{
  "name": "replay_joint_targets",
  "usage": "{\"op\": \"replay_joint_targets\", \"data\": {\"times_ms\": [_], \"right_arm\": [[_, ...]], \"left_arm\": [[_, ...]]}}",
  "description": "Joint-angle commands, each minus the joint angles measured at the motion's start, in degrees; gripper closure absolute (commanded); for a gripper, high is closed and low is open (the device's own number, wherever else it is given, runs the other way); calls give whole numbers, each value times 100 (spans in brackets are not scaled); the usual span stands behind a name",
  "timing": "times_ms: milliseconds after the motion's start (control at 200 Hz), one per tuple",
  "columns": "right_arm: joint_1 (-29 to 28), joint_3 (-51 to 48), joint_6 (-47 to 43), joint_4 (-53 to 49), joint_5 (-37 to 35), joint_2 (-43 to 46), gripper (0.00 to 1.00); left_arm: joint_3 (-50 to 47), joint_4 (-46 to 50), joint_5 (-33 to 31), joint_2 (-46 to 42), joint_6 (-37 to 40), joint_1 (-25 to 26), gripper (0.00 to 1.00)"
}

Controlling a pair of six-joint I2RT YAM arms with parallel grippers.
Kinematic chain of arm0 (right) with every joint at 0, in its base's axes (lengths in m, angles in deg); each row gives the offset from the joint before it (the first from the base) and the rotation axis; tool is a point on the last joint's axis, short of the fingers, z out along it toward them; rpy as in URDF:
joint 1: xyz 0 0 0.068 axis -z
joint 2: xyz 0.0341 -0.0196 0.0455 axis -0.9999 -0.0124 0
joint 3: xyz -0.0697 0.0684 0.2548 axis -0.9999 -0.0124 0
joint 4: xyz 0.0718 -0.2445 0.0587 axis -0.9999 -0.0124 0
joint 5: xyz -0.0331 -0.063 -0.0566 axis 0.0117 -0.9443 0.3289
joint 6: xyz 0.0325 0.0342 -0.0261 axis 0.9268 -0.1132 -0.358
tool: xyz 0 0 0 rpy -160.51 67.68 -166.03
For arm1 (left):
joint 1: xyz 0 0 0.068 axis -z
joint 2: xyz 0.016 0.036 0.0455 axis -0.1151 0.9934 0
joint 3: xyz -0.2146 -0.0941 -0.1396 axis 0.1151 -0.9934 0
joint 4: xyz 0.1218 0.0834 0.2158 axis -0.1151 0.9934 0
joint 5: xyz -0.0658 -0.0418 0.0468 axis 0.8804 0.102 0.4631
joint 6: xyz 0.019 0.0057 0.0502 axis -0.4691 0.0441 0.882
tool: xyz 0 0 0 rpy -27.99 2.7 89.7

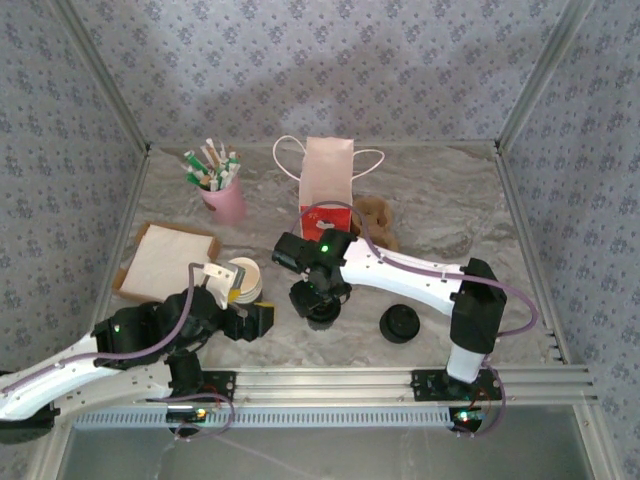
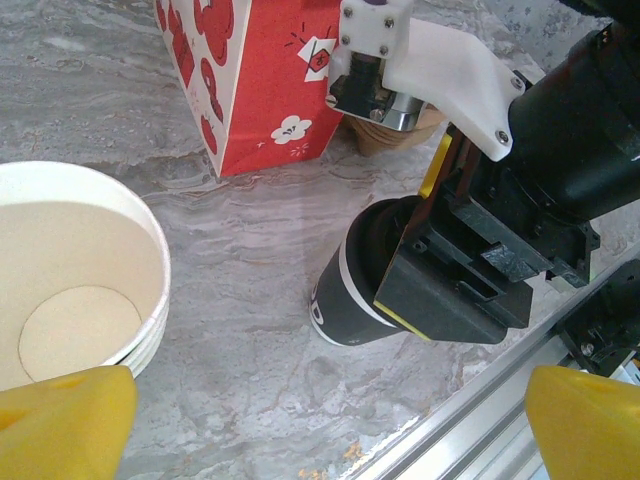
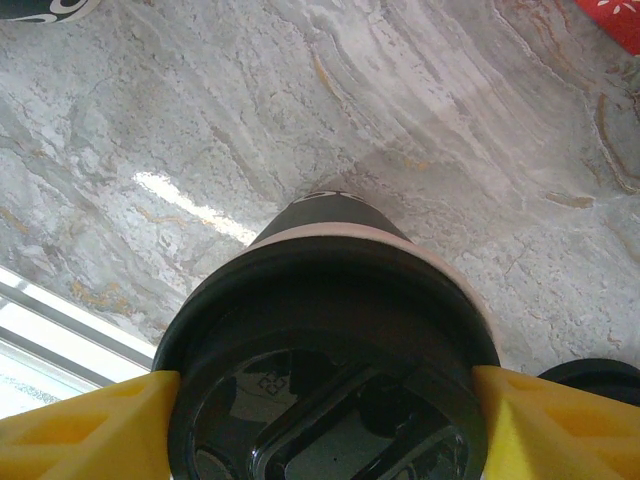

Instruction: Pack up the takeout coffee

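Coffee: dark cup with a black lid, clamped between yellow fingers, in front of the bag.
Right pincer: closed on the coffee at its lid rim.
Left pincer: spread wide, holding nothing, beside stacked white cups.
Bag: red and white, upright on the surface.

- We see a robot test cell: grey floral-patterned wall panels at nine, twelve and three o'clock, in bare aluminium struts.
- At six o'clock, a slotted aluminium rail edges the grey marble-look tabletop.
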Motion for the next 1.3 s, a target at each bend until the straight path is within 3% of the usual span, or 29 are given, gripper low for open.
{"op": "replay_joint_targets", "data": {"times_ms": [0, 1294], "right_arm": [[16, 32, 19, -92, -110, 180, 27], [8, -290, 35, 172, 40, 133, 27]], "left_arm": [[14, -65, 55, 37, 39, 50, 1], [-39, -203, 76, 168, 36, 50, 1]]}}
